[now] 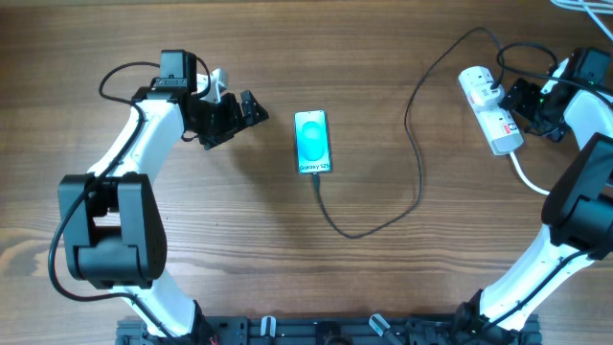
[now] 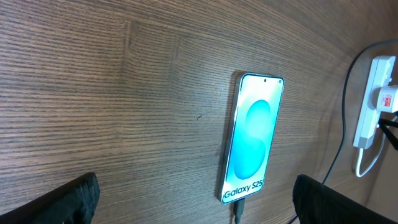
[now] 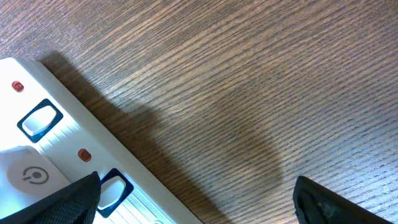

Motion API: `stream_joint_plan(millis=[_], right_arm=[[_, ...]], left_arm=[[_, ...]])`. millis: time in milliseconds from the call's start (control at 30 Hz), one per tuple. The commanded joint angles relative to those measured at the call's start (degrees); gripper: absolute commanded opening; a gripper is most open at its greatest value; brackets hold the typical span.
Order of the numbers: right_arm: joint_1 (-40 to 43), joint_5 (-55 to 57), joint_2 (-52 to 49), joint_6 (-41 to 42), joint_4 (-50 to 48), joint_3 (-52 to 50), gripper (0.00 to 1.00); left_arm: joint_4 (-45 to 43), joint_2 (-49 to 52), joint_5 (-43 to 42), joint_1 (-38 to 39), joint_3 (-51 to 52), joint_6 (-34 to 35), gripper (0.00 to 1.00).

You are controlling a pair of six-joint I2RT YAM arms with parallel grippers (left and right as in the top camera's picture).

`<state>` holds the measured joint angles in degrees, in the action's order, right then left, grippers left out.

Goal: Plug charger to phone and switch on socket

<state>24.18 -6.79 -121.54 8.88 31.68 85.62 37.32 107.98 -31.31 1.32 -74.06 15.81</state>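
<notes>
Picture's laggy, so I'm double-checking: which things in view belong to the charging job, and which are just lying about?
For the job: phone; charger cable; socket strip; the strip's thick white cord.
Just lying about: pale cables at the far right corner.

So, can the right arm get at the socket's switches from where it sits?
Probably yes. The right gripper hangs open right beside the socket, nothing lying between them, and the wrist view shows a rocker switch close to its fingers.
</notes>
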Motion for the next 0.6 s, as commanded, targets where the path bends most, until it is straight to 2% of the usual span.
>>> stream_joint_plan(millis=[0, 467, 567], right_arm=[[-1.42, -0.33, 0.98, -1.44, 1.33, -0.9, 0.99], [-1.79, -0.28, 0.98, -1.49, 2.69, -0.9, 0.98], [-1.44, -0.04, 1.79, -6.27, 3.74, 0.33, 1.0]], left_arm=[[0.0, -1.6, 0.39, -0.44, -0.5, 0.04, 1.0], [0.0, -1.6, 0.37, -0.44, -0.52, 0.04, 1.0], [0.0, -1.6, 0.39, -0.44, -0.5, 0.04, 1.0]])
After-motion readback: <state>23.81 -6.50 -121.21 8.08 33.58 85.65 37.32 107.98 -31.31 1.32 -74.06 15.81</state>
